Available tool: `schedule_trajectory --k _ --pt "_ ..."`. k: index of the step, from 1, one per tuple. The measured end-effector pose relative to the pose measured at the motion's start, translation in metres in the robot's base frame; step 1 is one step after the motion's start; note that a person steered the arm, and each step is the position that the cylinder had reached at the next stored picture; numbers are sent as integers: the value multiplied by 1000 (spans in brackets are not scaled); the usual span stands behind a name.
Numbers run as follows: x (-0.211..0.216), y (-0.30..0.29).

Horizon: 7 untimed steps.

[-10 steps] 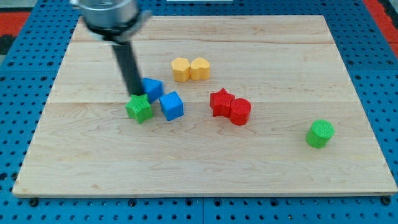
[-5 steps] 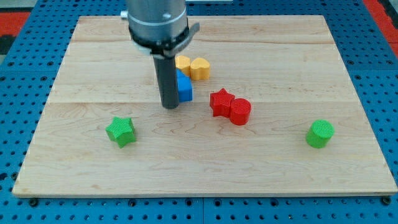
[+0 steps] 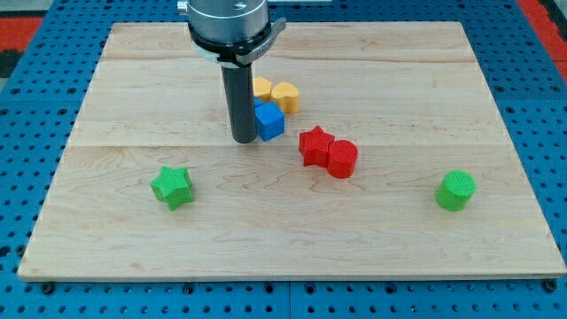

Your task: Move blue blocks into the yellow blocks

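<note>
Board (image 3: 133, 89) was wooden, lying on blue pegboard; rod stood upright near centre-top, its mount filling the view's top. No jaws on this rig, so nothing open or shut and nothing held; you only had my tip (image 3: 244, 140) on the wood, touching or just beside the left face of the blue cube (image 3: 269, 121).

Blue cube sat against the two yellow blocks (image 3: 275, 93), the left one partly hidden by a second blue block. You could see only a sliver of that second blue block, behind the cube and next to the rod.

Risks, in my judgement:
- Pushing further toward the view's top right could have shoved the yellow pair apart rather than closing the group.
- An off-centre push could have spun the cube and let it slip past, down toward the red star (image 3: 314, 144) and red cylinder (image 3: 342, 158) nearby.

Green star (image 3: 171, 186) and green cylinder (image 3: 456, 190) were well apart from all this, no threat.
</note>
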<state>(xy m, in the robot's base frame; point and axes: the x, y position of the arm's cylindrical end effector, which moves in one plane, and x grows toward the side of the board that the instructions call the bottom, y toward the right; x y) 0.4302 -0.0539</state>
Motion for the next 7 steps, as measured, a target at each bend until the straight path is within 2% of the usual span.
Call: schedule_trajectory --k 7 --pt "3 23"
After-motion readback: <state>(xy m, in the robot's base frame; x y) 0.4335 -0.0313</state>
